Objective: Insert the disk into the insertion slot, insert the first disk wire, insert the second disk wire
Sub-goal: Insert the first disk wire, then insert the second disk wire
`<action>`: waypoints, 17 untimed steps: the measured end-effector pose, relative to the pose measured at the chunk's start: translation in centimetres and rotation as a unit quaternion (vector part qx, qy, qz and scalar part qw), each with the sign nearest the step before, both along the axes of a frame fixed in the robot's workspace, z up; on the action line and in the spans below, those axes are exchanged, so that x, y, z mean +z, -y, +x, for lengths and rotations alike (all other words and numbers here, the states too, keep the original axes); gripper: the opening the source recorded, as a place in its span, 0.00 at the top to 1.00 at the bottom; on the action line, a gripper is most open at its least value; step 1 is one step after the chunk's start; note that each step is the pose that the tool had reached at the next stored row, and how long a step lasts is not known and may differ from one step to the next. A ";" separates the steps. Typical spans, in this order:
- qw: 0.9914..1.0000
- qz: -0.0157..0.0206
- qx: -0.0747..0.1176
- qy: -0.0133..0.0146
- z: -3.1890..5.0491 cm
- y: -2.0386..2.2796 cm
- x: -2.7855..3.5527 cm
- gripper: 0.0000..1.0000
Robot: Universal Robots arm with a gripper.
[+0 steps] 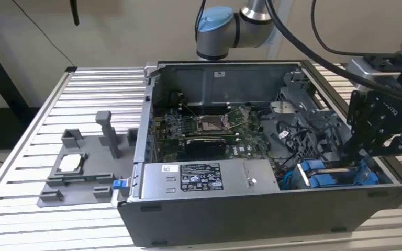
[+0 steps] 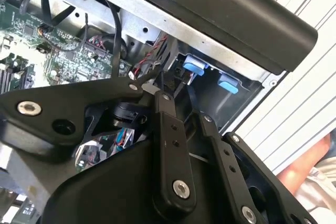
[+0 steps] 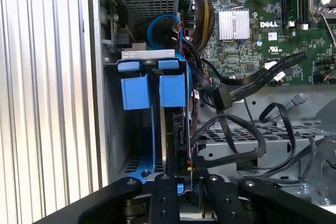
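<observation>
Fingers [image 3: 161,190] part open around near edge of disk [image 3: 176,129], one on each side of its thin body, seen in first wrist view. Disk stands on edge inside insertion slot [image 3: 113,129], blue frame tab [image 3: 172,88] at far end, second blue frame [image 3: 135,90] just beside. Long axis runs straight away from fingers, deeper into bay. Exterior view: arm hangs at lower right over corner of computer case [image 1: 257,219]. Black cable connector [image 3: 223,97] lies near disk, apparently unplugged.
</observation>
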State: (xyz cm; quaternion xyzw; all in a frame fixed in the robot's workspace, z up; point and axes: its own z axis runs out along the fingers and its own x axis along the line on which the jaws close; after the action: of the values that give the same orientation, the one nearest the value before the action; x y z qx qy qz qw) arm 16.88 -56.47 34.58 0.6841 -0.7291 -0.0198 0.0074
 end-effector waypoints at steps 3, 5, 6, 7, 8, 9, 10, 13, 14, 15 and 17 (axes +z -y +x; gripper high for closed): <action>1.000 0.000 0.000 0.000 -0.01 0.00 0.01 0.73; 1.000 0.000 0.000 0.000 -0.01 0.00 0.01 0.75; 1.000 0.000 0.000 0.000 -0.01 0.00 0.01 0.82; 1.000 0.000 0.000 0.000 -0.01 0.00 0.01 0.82; 1.000 0.000 0.000 0.000 -0.01 0.00 0.01 0.89; 1.000 0.000 0.000 0.000 -0.01 0.00 0.01 0.89; 1.000 0.000 0.000 0.000 -0.01 0.00 0.01 0.89; 1.000 0.000 0.000 0.002 -0.04 0.00 -0.33 0.89; 1.000 0.000 0.000 0.003 -0.05 0.00 -0.48 0.89; 1.000 -0.001 0.000 0.004 -0.06 0.00 -0.60 0.89; 1.000 -0.002 0.000 0.007 -0.10 0.00 -0.85 0.89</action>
State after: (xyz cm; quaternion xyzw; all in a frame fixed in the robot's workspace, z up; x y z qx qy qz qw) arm 16.79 -56.47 33.73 0.6841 -0.7293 -0.0141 0.0035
